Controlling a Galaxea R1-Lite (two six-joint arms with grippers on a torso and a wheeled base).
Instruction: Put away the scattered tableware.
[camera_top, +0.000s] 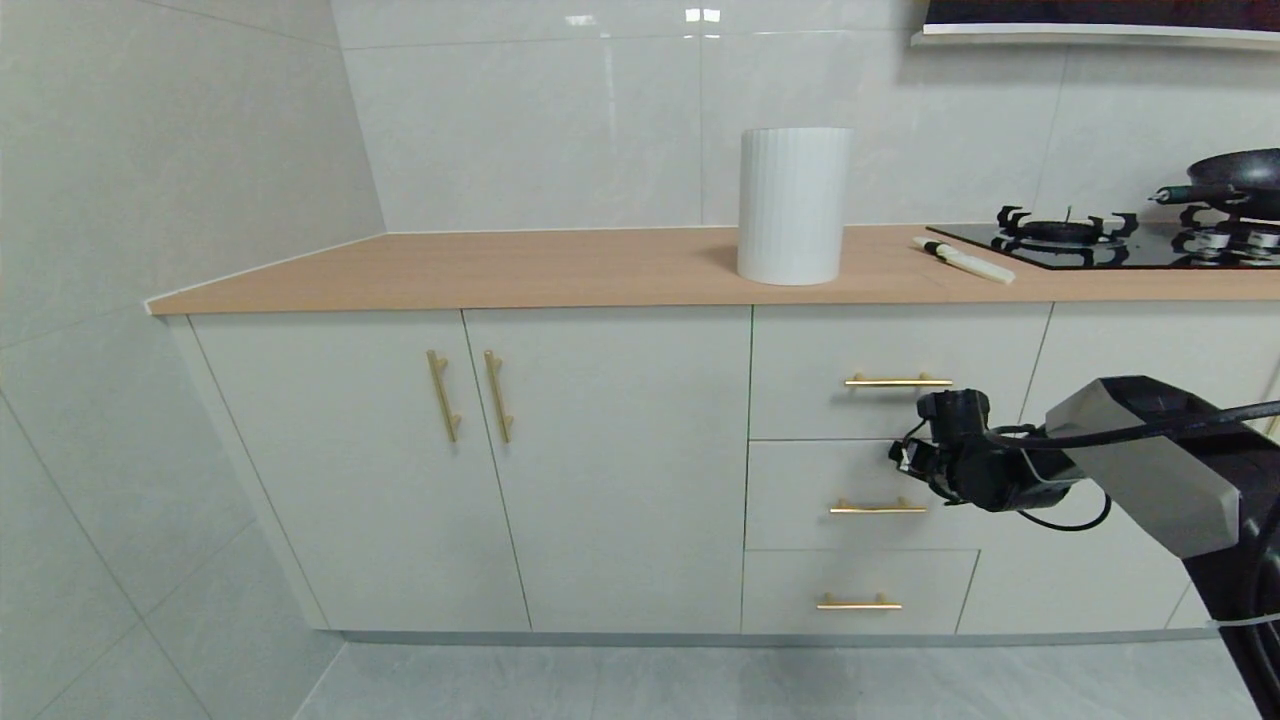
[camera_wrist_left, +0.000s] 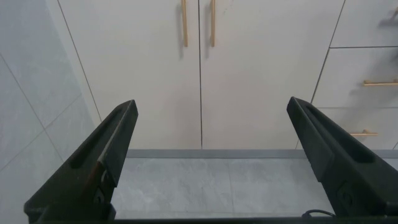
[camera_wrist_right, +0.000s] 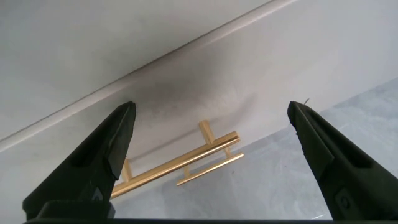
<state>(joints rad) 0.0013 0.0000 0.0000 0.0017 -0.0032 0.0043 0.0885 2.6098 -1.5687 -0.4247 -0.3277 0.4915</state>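
Observation:
A long white utensil (camera_top: 963, 259) with a dark tip lies on the wooden counter (camera_top: 560, 268) beside the hob. A tall white ribbed holder (camera_top: 793, 205) stands upright on the counter to its left. My right gripper (camera_top: 902, 456) hangs in front of the drawer stack, between the top drawer handle (camera_top: 897, 380) and the middle drawer handle (camera_top: 877, 508). In the right wrist view the right gripper (camera_wrist_right: 210, 111) is open, with a gold drawer handle (camera_wrist_right: 180, 165) a little beyond its fingers. My left gripper (camera_wrist_left: 211, 106) is open and holds nothing, low before the cabinet doors (camera_wrist_left: 199, 68).
A black gas hob (camera_top: 1100, 245) with a dark pan (camera_top: 1235, 180) fills the counter's right end. Double cabinet doors with gold handles (camera_top: 470, 395) are on the left, and a bottom drawer handle (camera_top: 858, 603) sits low. A tiled wall (camera_top: 150, 200) closes the left side.

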